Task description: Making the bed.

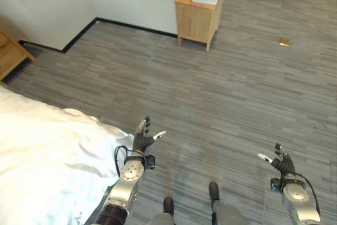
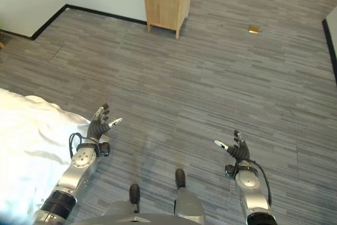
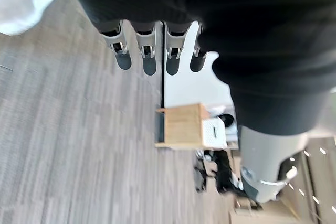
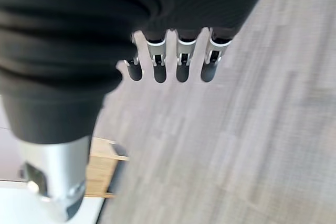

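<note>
The left hand hangs just beside the corner of the white bed cover, its fingers straight and holding nothing. The cover lies rumpled on the bed at the robot's left, with folds near its edge. The right hand is well apart over the grey floor, also relaxed and empty. To do this step well, I think the left hand should take the cover's near corner first, then pull it flat. A wooden cabinet stands far ahead.
</note>
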